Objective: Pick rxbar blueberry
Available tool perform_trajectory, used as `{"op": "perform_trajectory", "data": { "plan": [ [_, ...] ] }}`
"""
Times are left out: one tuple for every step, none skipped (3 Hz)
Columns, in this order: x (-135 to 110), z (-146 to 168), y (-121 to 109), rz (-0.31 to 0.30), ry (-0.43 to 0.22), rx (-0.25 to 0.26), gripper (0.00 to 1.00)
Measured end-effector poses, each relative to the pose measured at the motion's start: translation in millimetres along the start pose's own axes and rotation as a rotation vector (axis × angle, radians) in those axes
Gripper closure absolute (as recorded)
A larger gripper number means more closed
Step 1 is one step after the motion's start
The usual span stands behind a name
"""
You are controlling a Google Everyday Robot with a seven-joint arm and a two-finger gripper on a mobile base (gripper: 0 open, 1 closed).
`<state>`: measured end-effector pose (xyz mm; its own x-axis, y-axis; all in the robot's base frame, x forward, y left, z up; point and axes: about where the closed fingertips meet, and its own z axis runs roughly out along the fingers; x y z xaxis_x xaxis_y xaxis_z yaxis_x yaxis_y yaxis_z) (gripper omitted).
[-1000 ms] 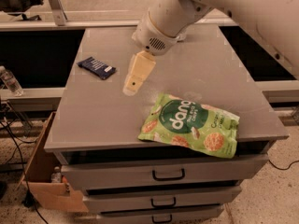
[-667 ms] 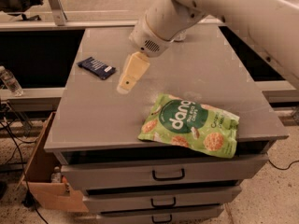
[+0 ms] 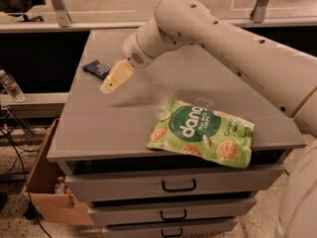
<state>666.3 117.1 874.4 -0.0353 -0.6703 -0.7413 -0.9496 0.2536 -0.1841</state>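
Observation:
The rxbar blueberry (image 3: 96, 68) is a small flat dark navy wrapper with white marks, lying near the left edge of the grey cabinet top (image 3: 119, 118). My gripper (image 3: 109, 86) is a cream-coloured tip at the end of the arm, hanging just right of and in front of the bar, over the left part of the top. It partly covers the bar's right end. Nothing shows in the gripper.
A large green "dang" chips bag (image 3: 202, 133) lies at the front right of the top. Drawers (image 3: 178, 185) run below the front edge. A cardboard box (image 3: 47, 182) stands on the floor at left, a plastic bottle (image 3: 11, 86) on a shelf at far left.
The gripper has moved left and back toward the bar, from mid-table to right beside it. The bar and the green bag have not moved.

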Motion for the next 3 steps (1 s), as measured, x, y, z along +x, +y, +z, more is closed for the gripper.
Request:
{"op": "perform_trajectory", "data": {
  "plan": [
    [-12,30,-14,0.047,-0.042,-0.005,0.0],
    [-19,55,-21,0.091,-0.061,-0.011,0.0],
    [-17,78,-28,0.138,-0.068,-0.001,0.18]
  ]
}}
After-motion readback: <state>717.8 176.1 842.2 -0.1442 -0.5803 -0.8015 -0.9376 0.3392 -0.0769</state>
